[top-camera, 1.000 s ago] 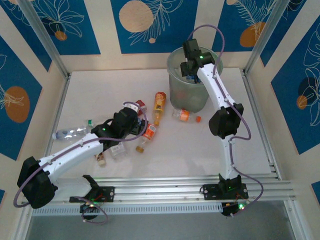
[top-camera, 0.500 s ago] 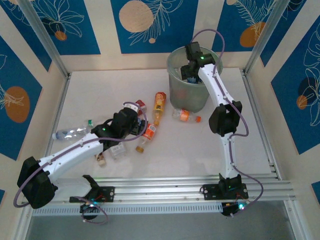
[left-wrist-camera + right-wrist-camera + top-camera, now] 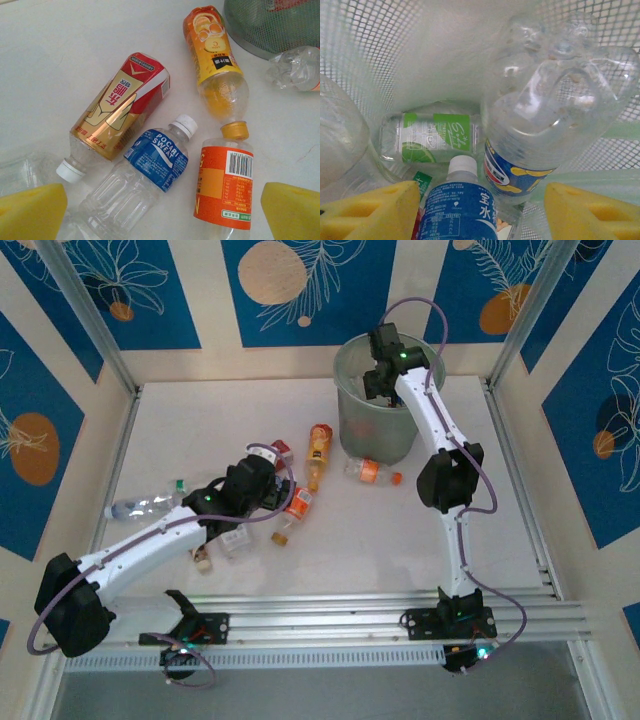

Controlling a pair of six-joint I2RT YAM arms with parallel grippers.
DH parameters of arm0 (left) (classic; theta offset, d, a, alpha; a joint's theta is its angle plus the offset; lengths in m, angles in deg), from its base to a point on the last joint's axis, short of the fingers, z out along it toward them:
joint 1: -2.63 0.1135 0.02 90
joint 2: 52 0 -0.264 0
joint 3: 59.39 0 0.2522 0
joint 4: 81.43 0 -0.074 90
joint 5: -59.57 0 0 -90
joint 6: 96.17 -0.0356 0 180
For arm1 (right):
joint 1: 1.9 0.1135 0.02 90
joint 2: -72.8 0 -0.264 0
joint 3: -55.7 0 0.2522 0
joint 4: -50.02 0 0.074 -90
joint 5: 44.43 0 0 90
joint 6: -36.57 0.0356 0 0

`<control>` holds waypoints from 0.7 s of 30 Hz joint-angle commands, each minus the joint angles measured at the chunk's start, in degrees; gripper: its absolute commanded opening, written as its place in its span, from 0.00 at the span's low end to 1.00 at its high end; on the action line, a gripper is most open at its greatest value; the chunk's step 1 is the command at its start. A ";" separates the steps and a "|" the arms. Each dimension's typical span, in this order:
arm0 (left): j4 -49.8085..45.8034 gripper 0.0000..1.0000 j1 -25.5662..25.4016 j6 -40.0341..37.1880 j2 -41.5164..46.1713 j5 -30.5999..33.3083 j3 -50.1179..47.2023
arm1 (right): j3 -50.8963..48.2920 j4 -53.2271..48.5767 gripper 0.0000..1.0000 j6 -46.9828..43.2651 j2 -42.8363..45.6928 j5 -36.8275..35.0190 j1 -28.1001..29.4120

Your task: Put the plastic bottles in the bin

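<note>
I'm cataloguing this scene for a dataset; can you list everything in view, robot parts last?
Translucent grey-green round plastic bin: one, far side of white table.
Clear plastic bottles inside bin: at least three; green-label bottle, blue-label white-capped bottle, blue-and-yellow-label bottle.
Plastic bottles lying on table: at least six, in front and left of bin; red-and-gold bottle, amber juice bottle, orange-label bottle, blue Pocari Sweat bottle, crushed clear bottle, green-capped clear bottle.
Left gripper: one, yellow pads, open over table bottles.
Right gripper: one, yellow pads, open inside bin.

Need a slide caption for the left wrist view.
Open left gripper above the red-and-gold bottle, Pocari Sweat bottle and orange-labelled bottle; amber bottle lies nearer the bin.
</note>
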 commanded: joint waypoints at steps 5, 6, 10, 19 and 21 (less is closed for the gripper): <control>-1.19 0.99 0.72 0.44 0.08 1.41 1.69 | 1.94 -4.21 0.57 1.82 3.58 -0.61 0.82; -1.16 0.99 0.73 0.44 0.01 1.48 1.69 | 1.76 -4.59 0.56 2.15 4.05 -0.62 0.98; -1.05 0.99 0.77 0.68 -0.17 1.39 1.69 | 0.73 -5.31 0.57 3.29 7.09 -0.53 1.93; 0.08 0.99 0.73 -0.33 -2.78 -3.47 2.26 | -0.96 -6.23 0.75 4.97 15.77 -1.79 4.89; -0.32 0.99 0.74 -0.76 -4.21 -4.95 2.93 | -1.88 -6.22 0.81 5.41 17.76 -2.36 5.60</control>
